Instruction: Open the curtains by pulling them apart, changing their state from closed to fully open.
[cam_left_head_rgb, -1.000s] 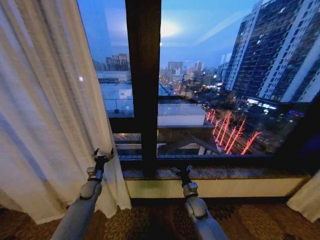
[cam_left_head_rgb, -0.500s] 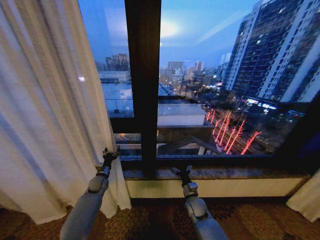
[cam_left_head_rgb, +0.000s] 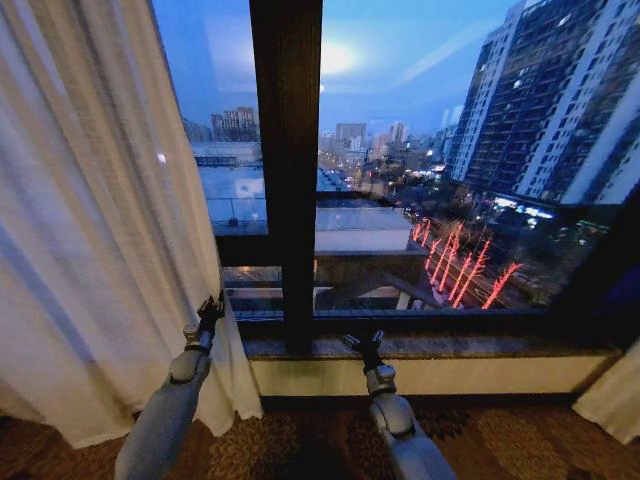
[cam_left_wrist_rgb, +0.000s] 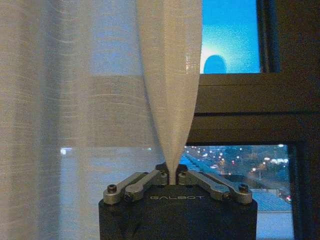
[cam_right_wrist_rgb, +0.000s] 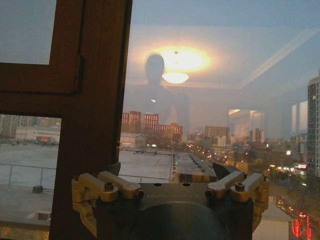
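The left sheer white curtain hangs gathered at the left of the window, its hem on the carpet. My left gripper is at this panel's inner edge, just above sill height. In the left wrist view it is shut on a narrow fold of the curtain, which rises taut from between the fingers. A corner of the right curtain shows at the far lower right. My right gripper sits low in front of the sill, open and holding nothing, its spread fingers facing the glass.
A dark wooden window post stands between the two arms. A stone sill runs under the glass, with a pale wall strip below it. Patterned carpet covers the floor. The glass behind shows a city at dusk.
The left gripper swung right towards the curtain's edge, then came back slightly left, and its fingers have gone from spread to shut on the fabric. The right arm has stayed still.
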